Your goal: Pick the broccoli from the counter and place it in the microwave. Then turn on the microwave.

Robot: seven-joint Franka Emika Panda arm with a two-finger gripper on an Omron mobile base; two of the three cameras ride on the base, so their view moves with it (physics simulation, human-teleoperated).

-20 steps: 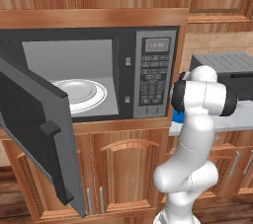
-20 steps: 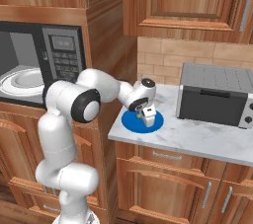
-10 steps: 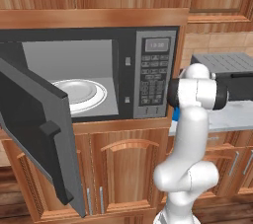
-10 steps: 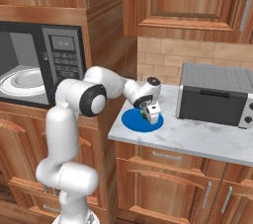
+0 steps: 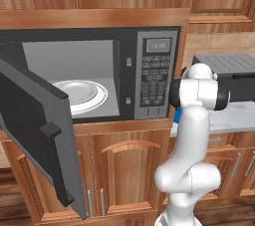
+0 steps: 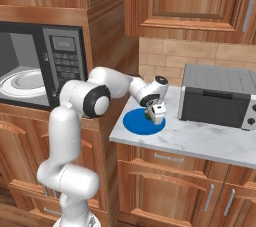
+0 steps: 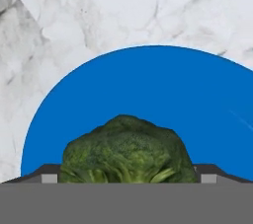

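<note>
Broccoli (image 7: pixel 127 150) sits on the blue plate (image 7: pixel 148 90) on the marbled tabletop (image 6: pixel 200 138), between the fingers of my spread, released end effector (image 6: pixel 156 115); microwave (image 5: pixel 149 70) door hangs open.

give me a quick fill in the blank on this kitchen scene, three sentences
1. The broccoli lies on a round ____ plate.
2. The microwave door stands ____.
3. The gripper is lowered over the broccoli with its jaws ____.

Missing words: blue; open; open
</note>
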